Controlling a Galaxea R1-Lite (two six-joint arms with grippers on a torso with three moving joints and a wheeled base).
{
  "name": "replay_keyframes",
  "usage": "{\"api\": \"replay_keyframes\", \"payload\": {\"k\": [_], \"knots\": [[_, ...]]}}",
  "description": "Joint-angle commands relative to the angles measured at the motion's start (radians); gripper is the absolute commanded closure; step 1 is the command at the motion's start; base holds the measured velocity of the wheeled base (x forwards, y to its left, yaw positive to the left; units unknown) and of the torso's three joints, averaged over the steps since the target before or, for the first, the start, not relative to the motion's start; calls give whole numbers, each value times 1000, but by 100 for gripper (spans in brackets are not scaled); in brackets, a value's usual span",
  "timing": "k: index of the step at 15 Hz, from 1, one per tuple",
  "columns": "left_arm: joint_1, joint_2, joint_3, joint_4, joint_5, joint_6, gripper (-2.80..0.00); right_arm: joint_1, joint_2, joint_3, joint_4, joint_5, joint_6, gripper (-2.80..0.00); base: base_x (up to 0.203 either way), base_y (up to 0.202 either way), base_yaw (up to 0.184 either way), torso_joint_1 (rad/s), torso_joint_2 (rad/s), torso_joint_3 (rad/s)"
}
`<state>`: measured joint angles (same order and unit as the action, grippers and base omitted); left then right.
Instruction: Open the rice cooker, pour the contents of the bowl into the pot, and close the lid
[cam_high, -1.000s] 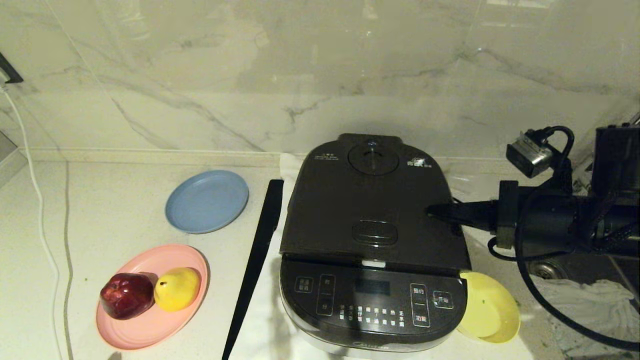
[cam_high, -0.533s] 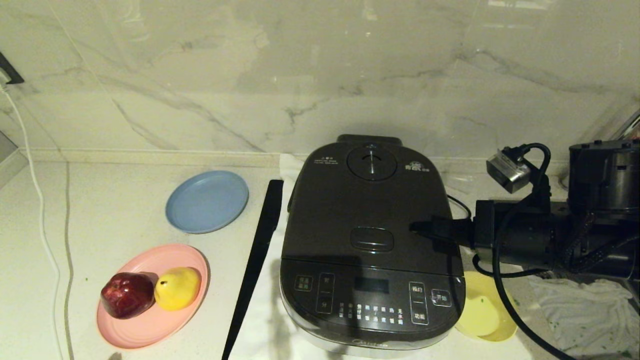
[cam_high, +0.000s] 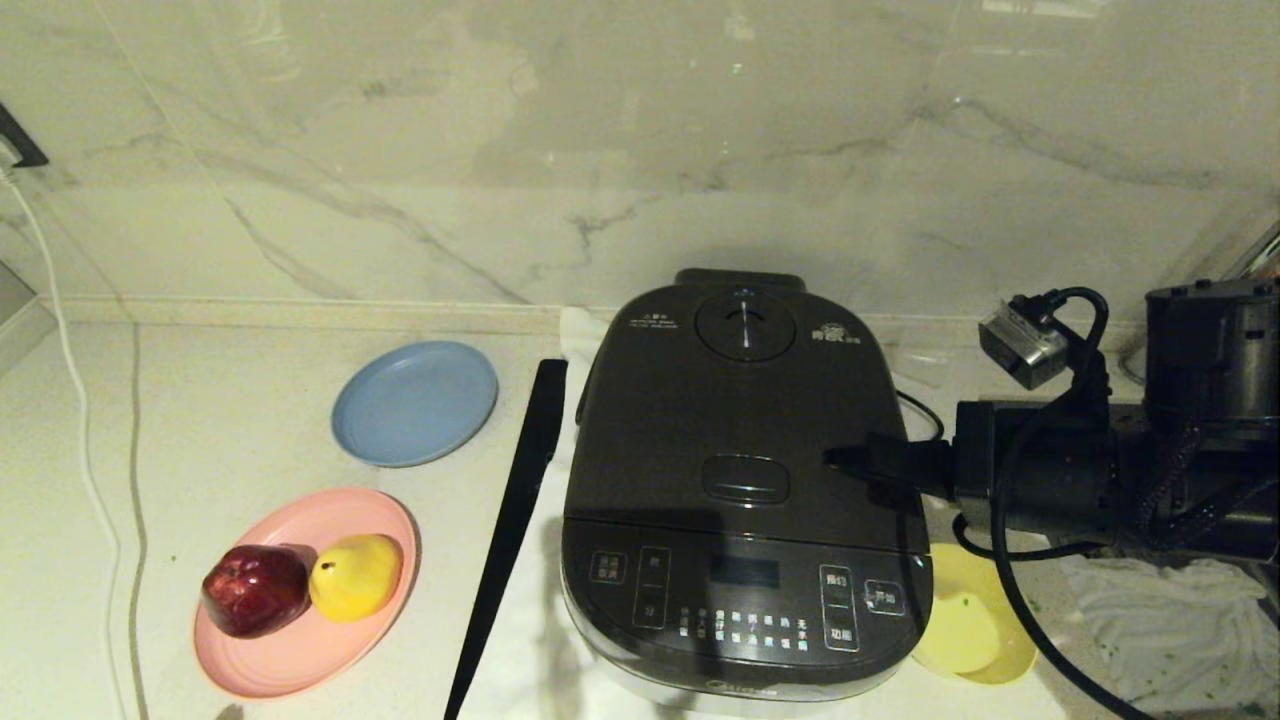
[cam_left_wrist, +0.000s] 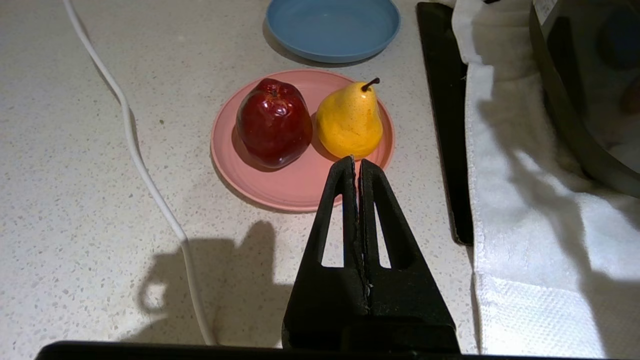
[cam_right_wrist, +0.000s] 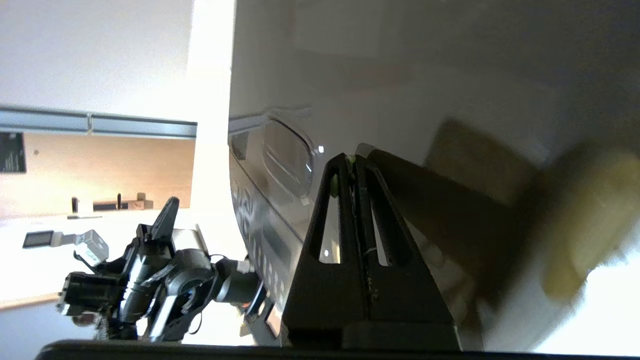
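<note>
One rice cooker (cam_high: 745, 490) sits on a white towel (cam_left_wrist: 530, 210) on a pale speckled worktop (cam_high: 230, 420), against a marble wall. Its lid (cam_high: 740, 410) is down and shut, so the pot and the green contents are hidden inside. One right end effector (cam_high: 835, 458) reaches in level from the right, its fingers pressed together and holding nothing, the tips resting on the lid's right side just beside the oblong release button (cam_high: 746, 478). One yellow bowl (cam_high: 975, 620) stands on the worktop, touching or nearly touching the cooker's front right corner; it looks empty.

To the cooker's left lie two plates: a bare blue plate (cam_high: 414, 402) farther back, and a pink plate (cam_high: 300, 590) nearer, carrying one red apple (cam_high: 254, 590) and one yellow pear (cam_high: 354, 576) side by side. The left end effector (cam_left_wrist: 357, 165) hangs clenched and empty above the near edge of the pink plate. One white cable (cam_high: 70, 400) runs along the worktop's far left.
</note>
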<state>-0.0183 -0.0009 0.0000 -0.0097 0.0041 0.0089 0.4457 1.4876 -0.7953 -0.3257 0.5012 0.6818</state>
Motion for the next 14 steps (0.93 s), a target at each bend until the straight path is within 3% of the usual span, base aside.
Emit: {"api": "replay_keyframes", "payload": {"k": [1,4,6,8,12,14], "knots": [[0,-1,3,-1,0,0,0,4,-116,-92,86,8,15,0,0,0,0,0,0,0],[0,-1,3,-1,0,0,0,10,-201,-248,378,12,10,0,0,0,0,0,0,0],[0,-1,3,-1,0,0,0,27,-196,-430,711,7,-25,0,0,0,0,0,0,0],[0,-1,3,-1,0,0,0,66,-178,-575,994,-50,-89,0,0,0,0,0,0,0],[0,-1,5,-1,0,0,0,252,-149,-468,1015,-268,-120,0,0,0,0,0,0,0],[0,-1,4,-1,0,0,0,280,-124,-413,1012,-293,-121,0,0,0,0,0,0,0]]}}
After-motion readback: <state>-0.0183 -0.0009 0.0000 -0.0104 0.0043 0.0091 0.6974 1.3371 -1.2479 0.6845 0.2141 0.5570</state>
